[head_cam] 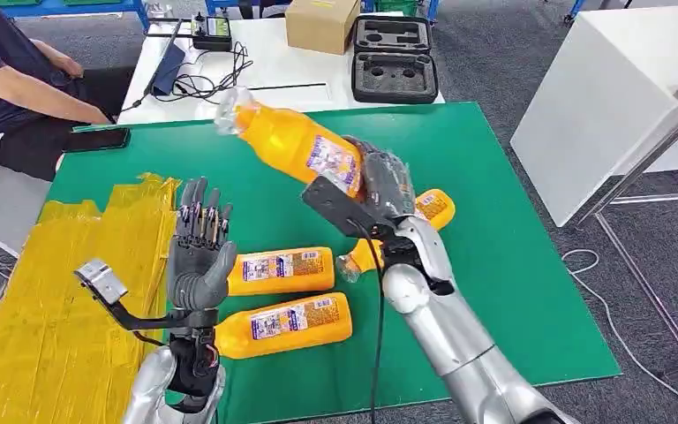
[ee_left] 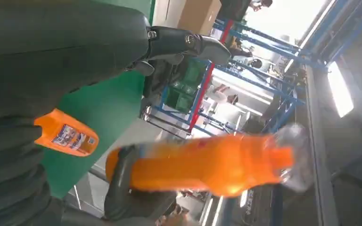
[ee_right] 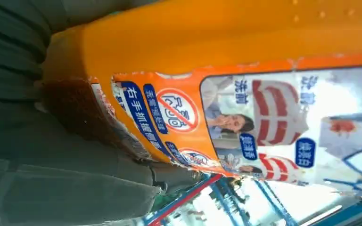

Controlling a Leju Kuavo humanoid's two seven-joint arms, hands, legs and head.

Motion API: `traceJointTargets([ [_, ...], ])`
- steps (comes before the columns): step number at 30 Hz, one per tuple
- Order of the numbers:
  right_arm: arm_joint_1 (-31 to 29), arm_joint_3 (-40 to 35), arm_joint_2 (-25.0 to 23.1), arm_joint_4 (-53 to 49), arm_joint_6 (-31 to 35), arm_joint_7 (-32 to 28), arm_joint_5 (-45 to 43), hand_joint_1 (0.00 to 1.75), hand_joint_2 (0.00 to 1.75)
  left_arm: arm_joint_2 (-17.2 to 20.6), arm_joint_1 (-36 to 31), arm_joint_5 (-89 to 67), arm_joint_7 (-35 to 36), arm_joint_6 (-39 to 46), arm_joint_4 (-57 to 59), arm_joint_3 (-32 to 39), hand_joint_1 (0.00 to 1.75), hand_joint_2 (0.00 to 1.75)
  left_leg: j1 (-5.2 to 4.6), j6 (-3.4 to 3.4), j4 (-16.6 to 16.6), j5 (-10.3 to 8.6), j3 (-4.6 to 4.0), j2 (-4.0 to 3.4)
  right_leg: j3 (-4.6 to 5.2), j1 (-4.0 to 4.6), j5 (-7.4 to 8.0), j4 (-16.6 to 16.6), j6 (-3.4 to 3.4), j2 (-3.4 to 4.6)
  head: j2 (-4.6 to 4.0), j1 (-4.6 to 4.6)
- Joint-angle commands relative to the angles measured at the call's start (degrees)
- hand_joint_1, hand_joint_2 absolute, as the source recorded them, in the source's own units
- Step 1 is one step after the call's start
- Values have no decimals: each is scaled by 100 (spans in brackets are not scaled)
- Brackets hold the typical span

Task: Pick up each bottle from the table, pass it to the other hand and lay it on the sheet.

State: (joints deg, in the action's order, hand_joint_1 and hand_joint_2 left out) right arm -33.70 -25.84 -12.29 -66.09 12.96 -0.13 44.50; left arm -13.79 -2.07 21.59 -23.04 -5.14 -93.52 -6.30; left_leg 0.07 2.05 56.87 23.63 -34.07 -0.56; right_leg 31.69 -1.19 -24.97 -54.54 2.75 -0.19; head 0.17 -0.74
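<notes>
Head view: right hand grips 1 orange bottle raised above the green mat; left hand is spread, holding nothing, beside 3 bottles lying on that mat.

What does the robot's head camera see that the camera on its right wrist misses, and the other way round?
Head view alone: the open left hand raised over the green table, three orange bottles lying on it, one partly behind the right arm, the yellow sheet, and a seated person. Right wrist view alone: the held bottle's label close enough to show its printed pictures and characters. Both show the held bottle gripped by the right hand.
</notes>
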Motion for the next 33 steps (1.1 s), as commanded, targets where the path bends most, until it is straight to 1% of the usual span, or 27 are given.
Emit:
traceJointTargets([
  [1, -836, -623, -651, 1460, -146, -14, -67, 175, 175, 240, -463, 72, 4, 38, 686, -168, 0, 175, 2, -13, 2, 7, 10, -5, -3, 2, -5, -8, -16, 10, 0, 2],
  [2, -863, -701, -734, 1497, -148, 5, -82, 175, 175, 239, -491, 74, 3, 38, 694, -165, 0, 175, 0, -8, 1, 4, 2, -7, 3, 0, -2, -9, -10, 13, 0, 4],
  [3, -1003, -937, -771, 1653, -191, 33, -247, 175, 175, 253, -527, 80, 0, 40, 727, -153, 0, 175, 3, -13, 6, 9, 3, -16, 5, 2, -3, -15, -17, 22, 0, 2],
  [6, -1241, -1519, -771, 1802, -103, 208, -746, 175, 175, 276, -598, 156, 2, 57, 768, -81, 0, 175, 2, -14, 6, 8, -9, -23, 23, 2, -3, -20, -18, 31, 0, 4],
  [9, -1262, -1623, -771, 1794, -91, 239, -818, 175, 175, 287, -629, 182, 10, 60, 783, -47, 0, 175, 4, -15, 1, 1, -14, -8, 21, 4, -3, -13, -14, 10, 0, 0],
  [12, -1266, -1863, -771, 1709, -190, 233, -951, 175, 175, 293, -687, 224, 9, 91, 825, 5, 0, 175, 5, -16, 5, 4, -11, -3, 17, 5, -6, -14, -16, 7, 0, 2],
  [17, -1089, -2307, -771, 1251, -330, 308, -1091, 175, 175, 314, -723, 292, -17, 230, 812, 144, 0, 175, 4, -12, 0, 0, -19, -5, 23, 3, -2, -10, -10, 7, 0, 4],
  [19, -894, -2451, -760, 929, -440, 249, -1120, 175, 175, 336, -659, 306, -71, 320, 729, 225, 0, 175, 8, -19, 5, 8, -9, -6, 14, 7, -10, -15, -20, 10, 0, 2],
  [20, -799, -2499, -719, 762, -466, 219, -1091, 175, 175, 343, -621, 310, -94, 360, 686, 257, 0, 175, 4, -13, -1, -1, -19, -3, 23, 4, -3, -9, -11, 3, 0, 4],
  [21, -623, -2656, -629, 424, -585, 183, -1080, 175, 175, 364, -538, 318, -125, 413, 594, 318, 0, 175, 8, -18, -1, 5, -10, -4, 14, 8, -7, -8, -18, 7, 0, 2],
  [24, -277, -2936, -439, -100, -759, 173, -1124, 175, 175, 359, -441, 334, -152, 472, 499, 433, 0, 175, 8, -13, -3, 3, -14, -9, 18, 8, -3, -4, -12, 10, 0, 4],
  [27, -71, -3132, -353, -275, -854, 152, -1121, 175, 175, 352, -358, 340, -210, 544, 429, 522, 0, 175, 11, -17, -3, 7, -3, 2, 5, 10, -10, -2, -18, 2, 0, 2],
  [28, -52, -3144, -357, -275, -854, 153, -1121, 175, 175, 358, -352, 340, -210, 544, 427, 528, 0, 175, 10, -14, -2, 4, -13, 12, 11, 9, -9, -1, -16, -7, 0, 4],
  [29, -52, -3144, -357, -275, -854, 153, -1121, 175, 175, 358, -352, 340, -210, 544, 427, 528, 0, 175, 5, -11, -6, 0, -20, 4, 21, 4, -5, -2, -12, 0, 0, 2],
  [33, -82, -3127, -355, -277, -854, 153, -1121, 175, 175, 352, -355, 340, -210, 544, 421, 524, 0, 175, 7, -16, -2, 0, -21, 12, 21, 6, -8, -6, -18, -7, 0, 4],
])
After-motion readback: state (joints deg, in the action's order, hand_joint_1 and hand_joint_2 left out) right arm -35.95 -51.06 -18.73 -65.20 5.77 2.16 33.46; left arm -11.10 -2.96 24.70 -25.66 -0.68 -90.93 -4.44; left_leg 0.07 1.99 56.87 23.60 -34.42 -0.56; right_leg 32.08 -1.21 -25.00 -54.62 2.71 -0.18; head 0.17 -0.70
